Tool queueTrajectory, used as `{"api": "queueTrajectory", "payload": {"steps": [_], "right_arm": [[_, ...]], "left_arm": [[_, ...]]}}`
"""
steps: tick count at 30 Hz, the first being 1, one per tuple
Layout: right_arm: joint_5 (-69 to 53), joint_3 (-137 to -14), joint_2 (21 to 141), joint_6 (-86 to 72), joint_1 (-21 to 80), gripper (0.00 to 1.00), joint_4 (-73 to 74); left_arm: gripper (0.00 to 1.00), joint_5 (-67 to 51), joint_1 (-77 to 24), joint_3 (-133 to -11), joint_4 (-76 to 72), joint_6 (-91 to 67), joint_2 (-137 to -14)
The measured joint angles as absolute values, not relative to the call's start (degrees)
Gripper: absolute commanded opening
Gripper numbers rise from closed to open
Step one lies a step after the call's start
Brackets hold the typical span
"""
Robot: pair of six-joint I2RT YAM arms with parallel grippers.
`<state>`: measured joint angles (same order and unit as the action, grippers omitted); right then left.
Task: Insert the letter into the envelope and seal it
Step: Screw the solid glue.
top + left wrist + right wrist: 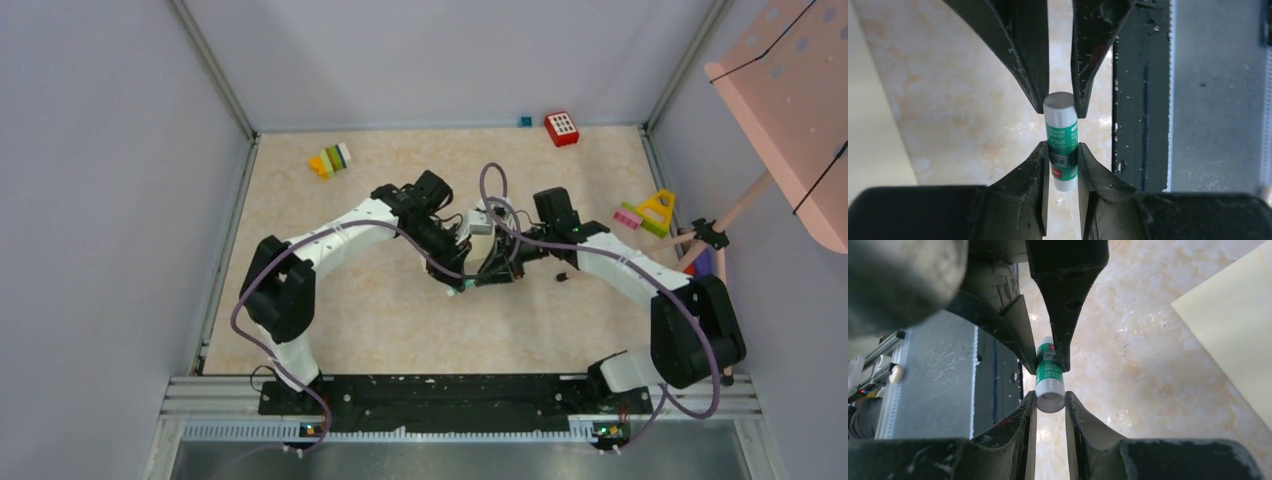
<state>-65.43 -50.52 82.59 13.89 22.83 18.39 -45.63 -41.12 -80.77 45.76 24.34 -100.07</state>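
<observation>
Both left gripper [1062, 148] and right gripper [1050, 395] clamp a green-white glue stick [1062, 125]; envelope [1243, 330] looks smooth, pale cream.

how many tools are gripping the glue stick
2. The left tool clamps the glue stick around its green label, and the right tool pinches its white end. They hold it together above the middle of the table.

Envelope [1233, 340] — pale cream-yellow paper, plain smooth face up, lying flat on marbled tabletop [1148, 370]. Straight edges meet at one corner — rest runs out of view.
</observation>
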Motion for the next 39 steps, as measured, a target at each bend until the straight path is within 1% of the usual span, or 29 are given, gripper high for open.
{"api": "queueTrajectory", "payload": {"steps": [3,4,5,8,9,10,12,17,24,28,33,36,39], "right_arm": [[-65.8,-47.1,79.1,13.2,22.8,0.19,18.0],[-66.1,-45.9,77.8,12.9,22.8,0.21,18.0],[-66.3,-45.1,76.8,12.8,22.8,0.26,17.8],[-66.9,-43.4,74.0,14.9,23.5,0.55,15.8],[-66.5,-43.4,73.6,15.1,24.0,0.61,15.0],[-66.0,-43.5,73.3,15.6,24.6,0.66,13.8],[-65.1,-44.0,73.3,15.6,24.9,0.69,13.0],[-64.5,-49.1,76.7,11.0,24.1,0.70,12.7],[-69.1,-55.4,85.0,-4.8,19.0,0.68,9.9],[-69.6,-55.5,87.9,-11.1,17.9,0.67,8.5],[-70.3,-55.5,90.4,-17.3,17.9,0.64,4.6],[-70.1,-55.5,92.8,-19.2,17.9,0.63,4.1],[-69.0,-55.5,94.7,-19.8,17.9,0.59,4.2]], "left_arm": [[0.00,-52.9,-40.6,-83.0,50.1,30.9,-103.2],[0.00,-54.7,-40.5,-83.2,51.1,32.6,-103.7],[0.00,-56.3,-40.5,-83.3,51.8,34.1,-104.1],[0.00,-60.8,-39.2,-83.5,53.5,34.4,-104.6],[0.00,-62.4,-38.4,-83.6,54.2,34.1,-104.7],[0.00,-63.3,-37.8,-83.6,54.6,33.7,-104.6],[0.00,-64.2,-36.9,-83.6,54.8,32.2,-104.3],[0.00,-60.7,-36.2,-81.7,50.6,26.2,-101.5],[0.00,-47.0,-36.8,-76.2,42.2,20.4,-95.5],[0.00,-36.2,-38.7,-73.6,37.9,18.9,-93.1],[0.00,-23.4,-44.1,-71.5,33.6,19.2,-91.5],[0.00,-18.5,-46.5,-70.7,32.3,19.4,-91.5],[0.00,-15.4,-47.4,-70.4,31.4,19.4,-91.5]]}}
